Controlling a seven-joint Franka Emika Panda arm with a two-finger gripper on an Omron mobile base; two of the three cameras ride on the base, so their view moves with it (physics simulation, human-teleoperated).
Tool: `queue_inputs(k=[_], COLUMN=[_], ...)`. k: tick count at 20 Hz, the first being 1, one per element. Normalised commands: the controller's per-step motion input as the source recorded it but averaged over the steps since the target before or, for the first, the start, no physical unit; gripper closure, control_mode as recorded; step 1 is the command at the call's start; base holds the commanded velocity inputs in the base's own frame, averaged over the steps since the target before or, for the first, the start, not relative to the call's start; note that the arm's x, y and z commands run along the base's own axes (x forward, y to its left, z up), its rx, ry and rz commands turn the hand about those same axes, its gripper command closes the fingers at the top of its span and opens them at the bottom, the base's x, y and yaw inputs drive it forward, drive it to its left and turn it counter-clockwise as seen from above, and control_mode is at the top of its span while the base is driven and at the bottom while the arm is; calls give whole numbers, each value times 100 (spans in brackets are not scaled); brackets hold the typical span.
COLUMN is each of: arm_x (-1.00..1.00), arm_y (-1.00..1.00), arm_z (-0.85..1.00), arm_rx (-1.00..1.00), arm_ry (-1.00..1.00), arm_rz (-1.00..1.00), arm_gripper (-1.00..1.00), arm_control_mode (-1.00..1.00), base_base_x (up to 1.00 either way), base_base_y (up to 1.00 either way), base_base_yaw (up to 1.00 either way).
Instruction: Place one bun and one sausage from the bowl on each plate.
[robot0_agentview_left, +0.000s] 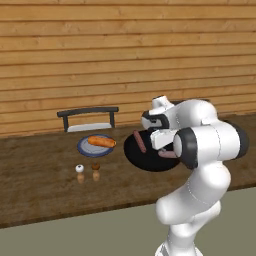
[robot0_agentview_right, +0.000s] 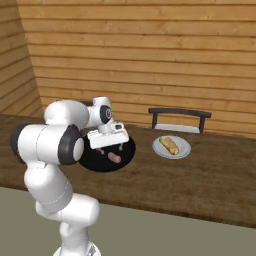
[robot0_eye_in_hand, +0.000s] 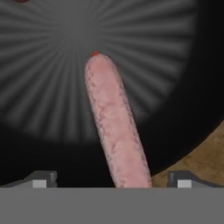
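- Nearest the hand camera, two dark fingertips (robot0_eye_in_hand: 43, 178) rise at the bottom, set wide apart, with a pink sausage (robot0_eye_in_hand: 114, 127) lying lengthwise between them; neither tip touches it.
- That sausage rests on the ribbed floor of the black bowl (robot0_eye_in_hand: 48, 96), its far end toward the bowl's middle and its near end close to the rim, where brown wooden counter (robot0_eye_in_hand: 205, 157) shows beyond.
- Seen from the right base camera, the gripper (robot0_agentview_right: 109, 147) hangs just above the bowl (robot0_agentview_right: 127, 152), over the sausage (robot0_agentview_right: 114, 158).
- From the left base camera, the bowl (robot0_agentview_left: 131, 155) holds a second, darker sausage (robot0_agentview_left: 140, 141) on its left side, well apart from the one by the arm (robot0_agentview_left: 167, 154).
- Left of the bowl in that view sits a blue-grey plate (robot0_agentview_left: 84, 148) with a golden bun (robot0_agentview_left: 102, 142) on it; the right base camera shows another plate (robot0_agentview_right: 184, 150) and bun (robot0_agentview_right: 169, 145) to the bowl's right.
- Salt shaker (robot0_agentview_left: 80, 173) and pepper shaker (robot0_agentview_left: 95, 172) stand side by side in front of the blue-grey plate.
- Behind each plate, a dark chair back (robot0_agentview_left: 88, 112) rises past the counter (robot0_agentview_left: 40, 170) against the plank wall (robot0_agentview_left: 75, 55).
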Motion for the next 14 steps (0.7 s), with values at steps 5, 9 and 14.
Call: queue_inputs(k=[5, 9, 14], arm_x=[19, 10, 0], arm_y=[-4, -4, 0], arm_z=[-28, -40, -36], arm_rx=[-1, -2, 0], arm_ry=[13, 12, 12], arm_rz=[12, 10, 11], arm_gripper=[-100, -100, -100], arm_control_mode=[-100, -100, -100], base_base_x=[0, 0, 0], base_base_y=[0, 0, 0], base_base_yaw=[0, 0, 0])
